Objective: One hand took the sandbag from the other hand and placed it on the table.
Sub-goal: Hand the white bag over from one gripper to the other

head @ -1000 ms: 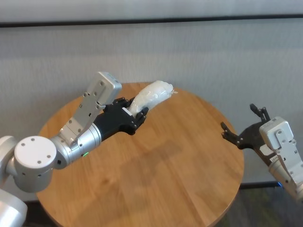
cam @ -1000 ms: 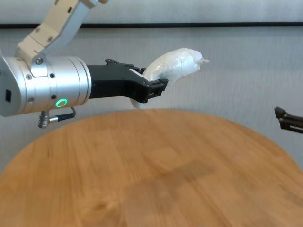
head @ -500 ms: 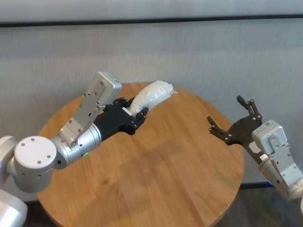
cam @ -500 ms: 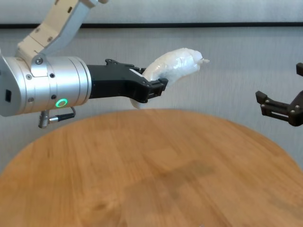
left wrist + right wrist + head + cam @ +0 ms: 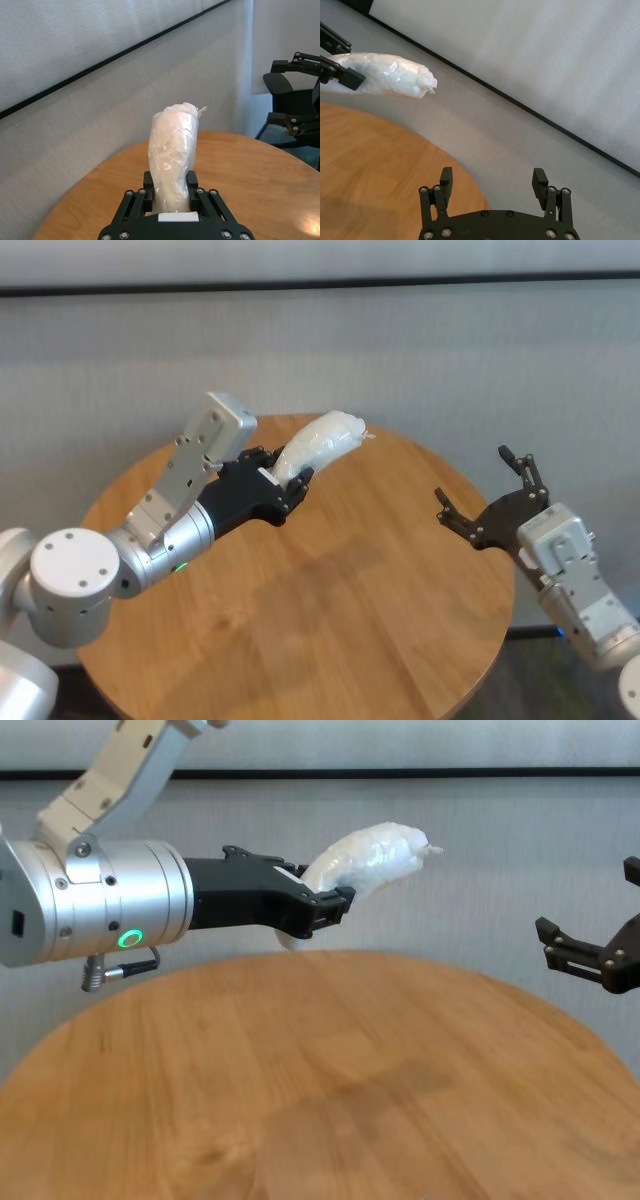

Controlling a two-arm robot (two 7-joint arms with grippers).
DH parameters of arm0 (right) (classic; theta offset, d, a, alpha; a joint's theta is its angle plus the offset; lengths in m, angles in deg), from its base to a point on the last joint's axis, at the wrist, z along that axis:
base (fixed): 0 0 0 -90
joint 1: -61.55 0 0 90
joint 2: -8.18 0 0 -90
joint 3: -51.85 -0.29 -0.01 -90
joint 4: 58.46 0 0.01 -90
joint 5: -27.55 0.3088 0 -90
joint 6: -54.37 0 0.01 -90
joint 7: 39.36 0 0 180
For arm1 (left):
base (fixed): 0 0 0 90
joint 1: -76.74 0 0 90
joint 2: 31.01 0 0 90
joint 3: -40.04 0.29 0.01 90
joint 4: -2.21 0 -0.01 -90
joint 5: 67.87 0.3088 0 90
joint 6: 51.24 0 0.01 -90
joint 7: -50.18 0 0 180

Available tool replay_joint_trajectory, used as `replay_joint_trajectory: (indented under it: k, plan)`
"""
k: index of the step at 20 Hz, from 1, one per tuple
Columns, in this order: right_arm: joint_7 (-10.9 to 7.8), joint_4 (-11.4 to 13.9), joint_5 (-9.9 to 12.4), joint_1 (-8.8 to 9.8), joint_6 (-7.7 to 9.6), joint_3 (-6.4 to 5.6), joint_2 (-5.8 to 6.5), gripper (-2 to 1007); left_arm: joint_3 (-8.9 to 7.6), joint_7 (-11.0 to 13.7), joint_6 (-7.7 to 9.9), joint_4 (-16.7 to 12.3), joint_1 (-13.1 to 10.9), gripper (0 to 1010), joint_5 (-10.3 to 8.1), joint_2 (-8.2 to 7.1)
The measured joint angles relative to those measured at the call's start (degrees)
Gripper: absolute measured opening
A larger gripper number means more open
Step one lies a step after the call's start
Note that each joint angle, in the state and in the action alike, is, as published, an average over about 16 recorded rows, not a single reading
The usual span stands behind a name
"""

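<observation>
The white lumpy sandbag point(image 5: 322, 443) sticks out up and to the right from my left gripper point(image 5: 292, 480), the hand with the green ring point(image 5: 128, 937), which is shut on the bag's lower end above the back of the round wooden table point(image 5: 350, 600). The bag's knotted tip point(image 5: 432, 848) points toward my right side. My right gripper point(image 5: 470, 476) hovers open over the table's right edge, its fingers spread wide and empty, well apart from the bag. The right wrist view shows the sandbag point(image 5: 385, 75) far ahead of the open right gripper point(image 5: 492, 174).
A grey wall with a dark horizontal strip point(image 5: 400, 282) runs behind the table. A dark chair point(image 5: 290, 100) stands beyond the table's far side in the left wrist view. The tabletop point(image 5: 350, 1100) bears only the arms' shadows.
My right gripper has moved in from the right edge toward the table and the sandbag, staying open. The left gripper and the sandbag have not moved.
</observation>
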Motion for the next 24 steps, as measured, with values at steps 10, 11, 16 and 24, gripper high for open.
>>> replay_joint_trajectory:
  k: [10, 11, 16, 24]
  plan:
    - [-4.81, -0.27, 2.36, -0.12, -2.69, -0.31, -1.02, 1000, 0.00, 0.00, 0.00, 0.00, 0.00, 412, 0.00, 0.00]
    - [-5.39, -0.26, 2.73, -0.17, -2.99, -0.29, -1.13, 1000, 0.00, 0.00, 0.00, -0.01, 0.00, 412, 0.00, 0.00]
    - [-8.29, -0.13, 5.01, -0.34, -4.41, -0.28, -1.80, 1000, 0.01, 0.00, 0.00, -0.01, 0.00, 412, 0.01, 0.00]
    - [-12.72, 0.08, 10.82, -0.43, -6.95, -0.87, -3.96, 1000, 0.01, 0.00, 0.00, -0.02, 0.00, 412, 0.01, 0.00]
